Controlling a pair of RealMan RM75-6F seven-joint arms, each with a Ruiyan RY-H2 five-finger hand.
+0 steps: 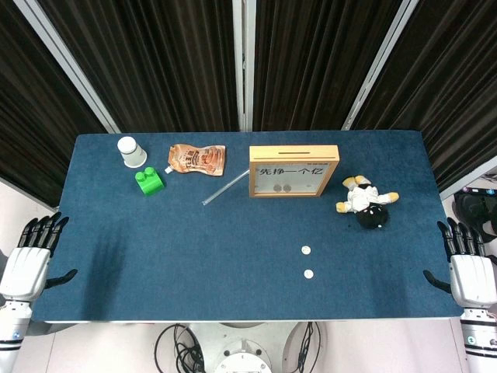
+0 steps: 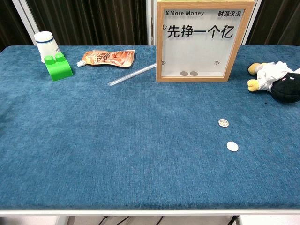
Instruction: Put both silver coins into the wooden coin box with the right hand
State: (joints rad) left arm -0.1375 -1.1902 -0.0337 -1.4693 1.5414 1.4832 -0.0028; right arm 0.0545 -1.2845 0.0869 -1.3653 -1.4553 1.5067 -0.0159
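Right robot hand [image 1: 470, 268] spread, empty, off the desk's [image 1: 194, 256] right edge. Risk: flat coins [image 2: 223, 123] [image 2: 232, 146] on cloth — fingertips may skid, missing the coin box [image 1: 293, 171] slot.

A rectangular table covered in dark blue felt cloth [image 1: 194, 256] fills the scene. Behind its far edge hang black pleated curtains [image 1: 171, 62] crossed by pale grey metal frame bars [image 1: 243, 62].

Coin box [image 1: 293, 171] sits back-center on the counter [image 1: 194, 249], two coins [image 2: 189, 73] inside it. Two loose coins [image 1: 306, 250] [image 1: 308, 273] lie at its 6 o'clock, plush toy [image 1: 366, 203] at 4, straw [image 1: 225, 188], pouch [image 1: 196, 158], block [image 1: 149, 181] and cup [image 1: 132, 151] out toward 9.
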